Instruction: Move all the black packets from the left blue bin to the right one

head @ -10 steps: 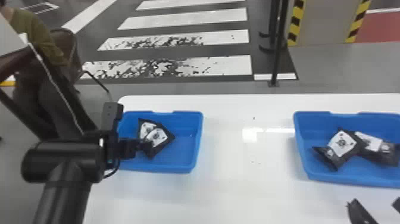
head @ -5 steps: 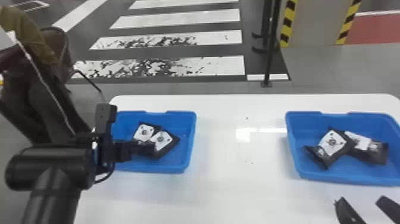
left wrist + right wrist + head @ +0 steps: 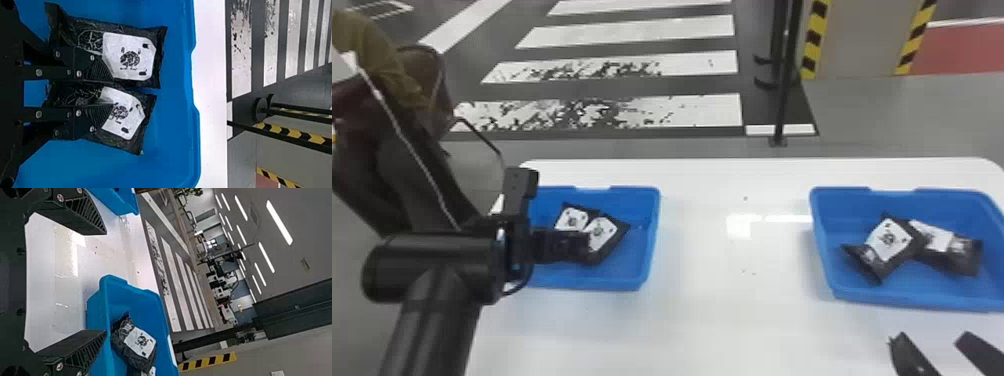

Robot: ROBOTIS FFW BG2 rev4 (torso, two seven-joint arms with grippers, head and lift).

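Left wrist view, left side: left tool (image 3: 110, 92) nearly closed across two packets (image 3: 129, 64); their closeness could cause a double pinch. Right tool (image 3: 932, 337) open, head view, lower right.

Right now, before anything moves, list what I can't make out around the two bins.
- Left bin, left end: head view, hidden behind the left arm.
- Right bin, right end: head view, cut off by the right edge.
- Right bin's right-hand packet: head view, partly covered by its neighbour.
- Whether the left gripper grips a packet: left wrist view, contact hidden beneath it.
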